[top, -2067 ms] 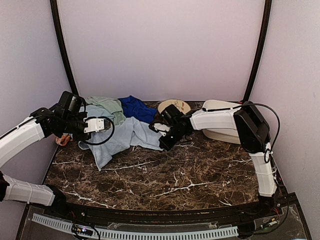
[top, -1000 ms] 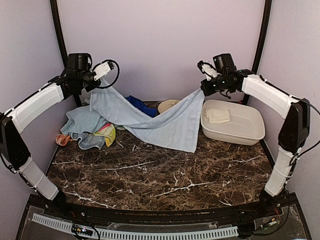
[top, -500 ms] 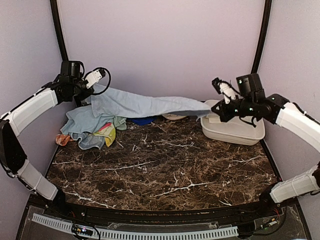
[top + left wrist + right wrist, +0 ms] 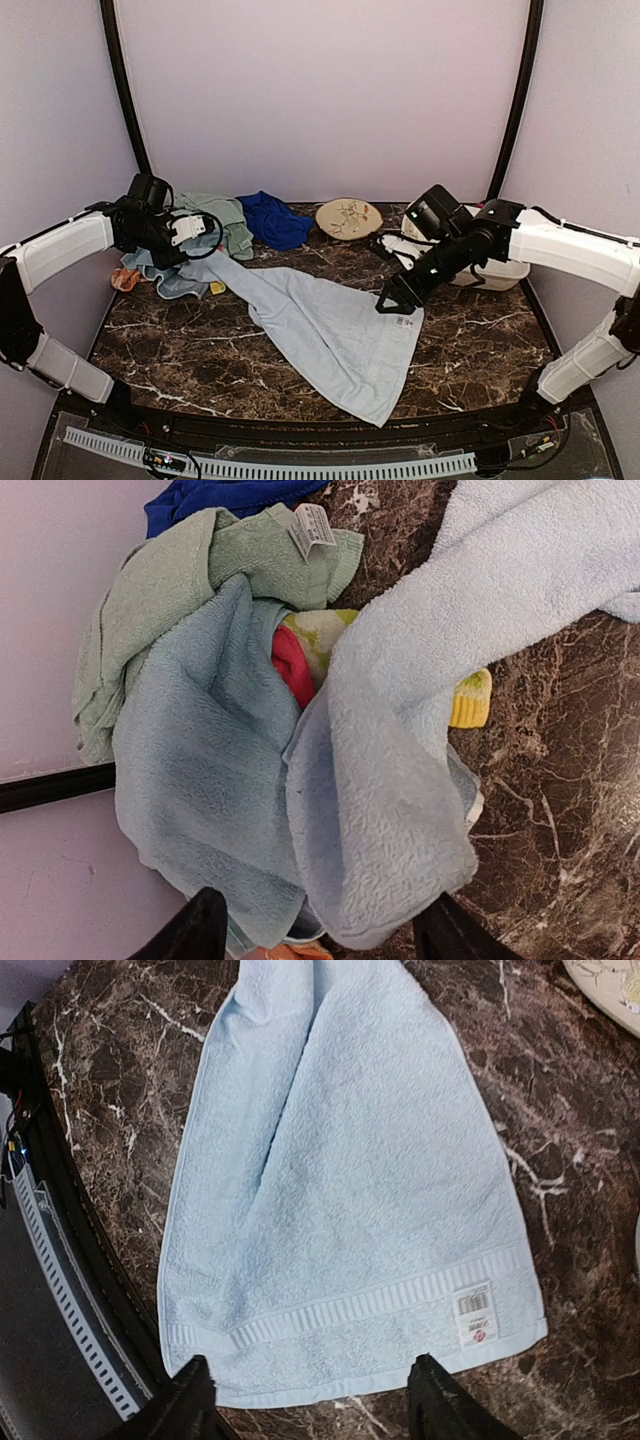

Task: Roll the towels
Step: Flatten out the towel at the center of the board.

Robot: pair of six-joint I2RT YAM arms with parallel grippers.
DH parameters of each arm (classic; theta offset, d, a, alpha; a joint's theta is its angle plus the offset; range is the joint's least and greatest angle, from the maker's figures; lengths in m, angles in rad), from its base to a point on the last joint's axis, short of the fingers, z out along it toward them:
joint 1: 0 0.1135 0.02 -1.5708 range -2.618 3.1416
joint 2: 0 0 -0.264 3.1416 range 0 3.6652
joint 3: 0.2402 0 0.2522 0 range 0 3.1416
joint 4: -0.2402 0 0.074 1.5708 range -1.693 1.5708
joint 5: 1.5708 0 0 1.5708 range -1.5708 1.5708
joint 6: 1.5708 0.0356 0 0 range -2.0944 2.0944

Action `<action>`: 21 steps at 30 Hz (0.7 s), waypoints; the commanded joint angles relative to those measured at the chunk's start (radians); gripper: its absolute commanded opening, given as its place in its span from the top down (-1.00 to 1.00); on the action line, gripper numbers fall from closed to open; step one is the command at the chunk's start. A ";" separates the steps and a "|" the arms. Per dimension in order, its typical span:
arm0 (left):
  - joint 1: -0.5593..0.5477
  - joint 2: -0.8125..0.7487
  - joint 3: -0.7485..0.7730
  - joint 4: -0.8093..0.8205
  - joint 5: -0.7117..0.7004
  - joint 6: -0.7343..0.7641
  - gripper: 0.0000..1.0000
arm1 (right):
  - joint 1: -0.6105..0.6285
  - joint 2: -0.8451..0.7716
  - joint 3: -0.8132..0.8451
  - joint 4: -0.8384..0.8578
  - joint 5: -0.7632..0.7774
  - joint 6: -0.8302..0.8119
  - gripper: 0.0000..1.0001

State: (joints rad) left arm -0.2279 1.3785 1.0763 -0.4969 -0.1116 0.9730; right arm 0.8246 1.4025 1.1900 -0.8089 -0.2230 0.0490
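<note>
Since the light blue towel (image 4: pixel 330 335) lies flat and unrolled, slantwise on the worktop (image 4: pixel 200 365), rolling has not begun by my reading. Left tool (image 4: pixel 320 932): fingers apart around its bunched end. Right tool (image 4: pixel 310 1395): fingers apart over its labelled hem. The heap of other towels (image 4: pixel 220 218) at back left is unrolled and still to do.
</note>
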 commanded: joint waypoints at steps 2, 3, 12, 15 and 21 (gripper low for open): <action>0.013 -0.086 0.012 -0.104 0.054 0.061 -0.49 | -0.114 0.066 0.082 0.082 -0.004 -0.036 -0.39; 0.014 -0.086 0.024 -0.111 0.059 0.066 -0.53 | -0.132 0.090 0.083 0.079 0.032 -0.018 -0.36; 0.022 0.117 0.330 -0.206 0.169 -0.051 -0.58 | -0.182 0.226 -0.045 0.086 0.321 0.280 -0.33; 0.023 0.173 0.341 -0.165 0.152 -0.084 -0.57 | -0.189 0.205 -0.163 0.179 0.327 0.382 -0.96; 0.023 0.220 0.291 -0.220 0.210 -0.096 -0.56 | -0.208 0.213 -0.270 0.316 0.357 0.522 -0.99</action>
State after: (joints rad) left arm -0.2111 1.5978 1.4025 -0.6395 0.0330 0.9031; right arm 0.6312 1.6333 0.9474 -0.6235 0.0746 0.4179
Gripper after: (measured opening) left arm 0.781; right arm 0.995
